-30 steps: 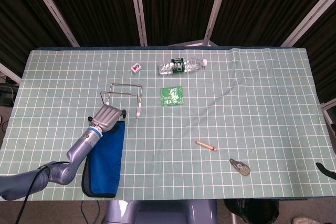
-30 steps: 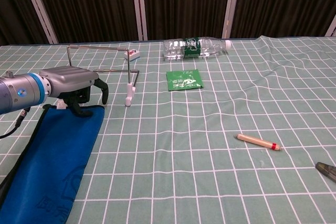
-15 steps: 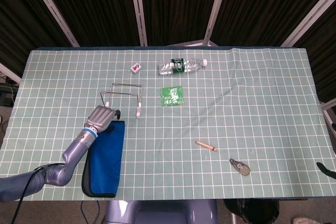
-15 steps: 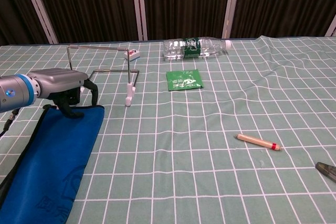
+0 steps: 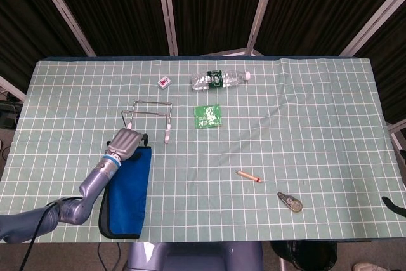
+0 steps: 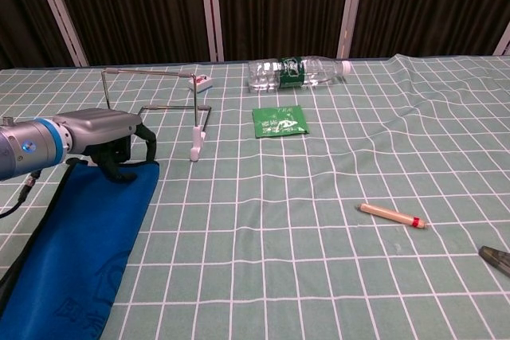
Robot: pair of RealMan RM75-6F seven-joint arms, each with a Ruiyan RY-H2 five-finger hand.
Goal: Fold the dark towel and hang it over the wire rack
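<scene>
I have the left hand (image 6: 107, 139) down at the far end of the blue towel (image 6: 76, 240), lower left of the chest view. Its fingers curl down onto the towel's top edge, but I cannot tell whether they actually pinch the cloth or only rest on it. The towel lies flat on the table (image 5: 304, 125) as a long narrow strip, which I judge to be already folded lengthwise. The wire rack (image 5: 151, 117) stands just beyond the towel's far end, bare, with nothing draped on it. So I reckon the lift and the hanging are all left to do. My right hand shows only its black fingertips, at the right edge of the head view.
</scene>
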